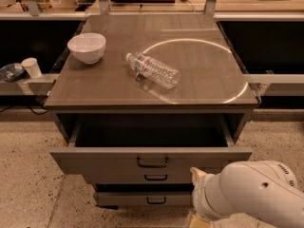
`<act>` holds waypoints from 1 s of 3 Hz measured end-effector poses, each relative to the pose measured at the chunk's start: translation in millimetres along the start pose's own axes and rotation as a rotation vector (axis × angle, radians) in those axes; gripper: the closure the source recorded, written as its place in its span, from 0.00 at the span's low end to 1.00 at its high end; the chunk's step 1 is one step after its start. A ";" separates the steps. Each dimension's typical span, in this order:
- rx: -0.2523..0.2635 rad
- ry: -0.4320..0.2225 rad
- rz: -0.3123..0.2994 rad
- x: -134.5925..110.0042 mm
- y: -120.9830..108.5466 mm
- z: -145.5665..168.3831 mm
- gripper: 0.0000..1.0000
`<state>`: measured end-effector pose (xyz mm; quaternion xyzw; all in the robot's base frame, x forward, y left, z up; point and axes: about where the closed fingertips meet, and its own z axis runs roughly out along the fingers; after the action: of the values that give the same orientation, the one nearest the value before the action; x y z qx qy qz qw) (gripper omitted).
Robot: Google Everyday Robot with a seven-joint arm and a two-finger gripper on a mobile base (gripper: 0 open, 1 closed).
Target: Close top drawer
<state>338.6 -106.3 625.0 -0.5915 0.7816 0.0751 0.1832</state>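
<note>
Grey metal top drawer (109, 158) stands pulled out under the worktop (199, 70), with its black loop handle (152, 162) centred on the front. End effector (198, 175) sits low right by the lower drawer fronts (118, 177), mostly hidden by the white arm (251, 194); it is wide open.
</note>
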 end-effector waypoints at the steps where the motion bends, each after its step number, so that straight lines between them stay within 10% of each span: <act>1: -0.049 -0.054 -0.050 -10.7 -5.1 -6.1 0.16; 3: -0.072 -0.130 -0.147 -20.2 -23.8 4.8 0.63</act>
<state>366.9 -93.4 630.5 -0.6473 0.7194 0.1276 0.2173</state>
